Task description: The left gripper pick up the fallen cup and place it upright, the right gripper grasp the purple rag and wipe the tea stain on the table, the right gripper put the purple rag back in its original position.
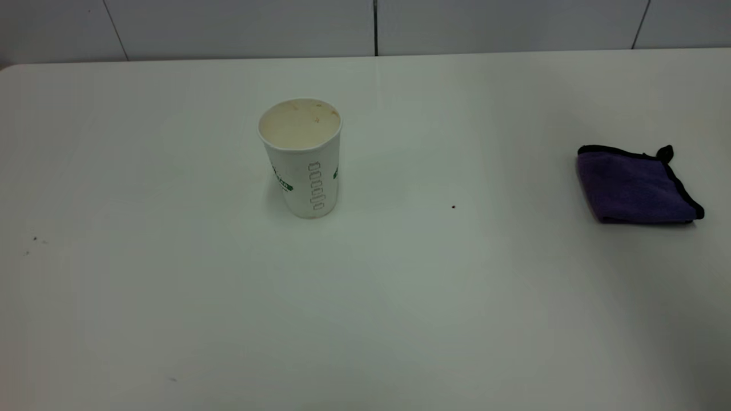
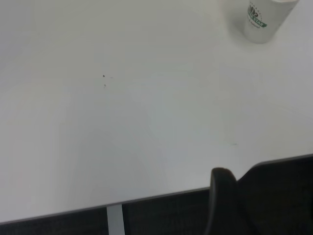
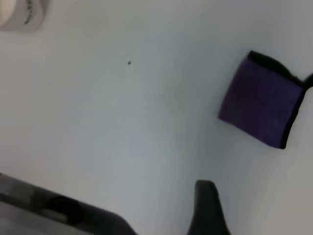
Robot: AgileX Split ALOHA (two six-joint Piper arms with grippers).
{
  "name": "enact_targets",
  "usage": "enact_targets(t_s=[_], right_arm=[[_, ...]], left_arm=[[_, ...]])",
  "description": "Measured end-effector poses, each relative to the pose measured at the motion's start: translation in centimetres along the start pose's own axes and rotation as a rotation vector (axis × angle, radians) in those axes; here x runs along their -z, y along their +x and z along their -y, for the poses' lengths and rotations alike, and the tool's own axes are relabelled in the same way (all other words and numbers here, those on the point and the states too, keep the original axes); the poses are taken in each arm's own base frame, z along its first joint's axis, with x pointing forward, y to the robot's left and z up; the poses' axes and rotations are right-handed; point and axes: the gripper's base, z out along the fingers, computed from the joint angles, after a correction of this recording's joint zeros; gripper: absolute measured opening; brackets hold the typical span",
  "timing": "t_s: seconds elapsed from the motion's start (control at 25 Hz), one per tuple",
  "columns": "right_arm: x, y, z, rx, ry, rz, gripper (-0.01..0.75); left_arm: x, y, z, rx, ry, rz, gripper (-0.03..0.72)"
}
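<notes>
A white paper cup (image 1: 301, 157) with green print stands upright left of the table's middle; its inside shows brownish marks. It also shows in the left wrist view as the cup (image 2: 264, 19) and in the right wrist view as the cup (image 3: 22, 13). The purple rag (image 1: 637, 185), folded and black-edged, lies at the right; in the right wrist view the rag (image 3: 261, 100) lies flat, untouched. No tea stain shows on the table (image 1: 400, 297). My left gripper (image 2: 222, 200) hangs over the table's near edge, far from the cup. My right gripper (image 3: 208, 208) hovers short of the rag. Neither appears in the exterior view.
A small dark speck (image 1: 453, 206) lies between cup and rag, with a few more specks (image 1: 34, 240) at the left. A tiled wall (image 1: 371, 25) runs behind the table's far edge. The table edge (image 2: 146, 199) crosses the left wrist view.
</notes>
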Motion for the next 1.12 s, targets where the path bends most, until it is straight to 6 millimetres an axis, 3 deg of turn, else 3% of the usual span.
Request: enact_targets(t_s=[0.24, 0.52, 1.12], right_arm=[[2.8, 7.1, -0.7, 0.018, 0.016, -0.043, 0.575], [2.4, 16.2, -1.4, 0.041, 0.02, -0.132, 0.575], [4.0, 31.3, -3.3, 0.031, -0.013, 0.127, 0.575]], left_arm=[[0.0, 0.0, 0.0, 0.0, 0.0, 0.0, 0.448], [0.0, 0.0, 0.0, 0.0, 0.0, 0.0, 0.448], [0.0, 0.0, 0.0, 0.0, 0.0, 0.0, 0.448]])
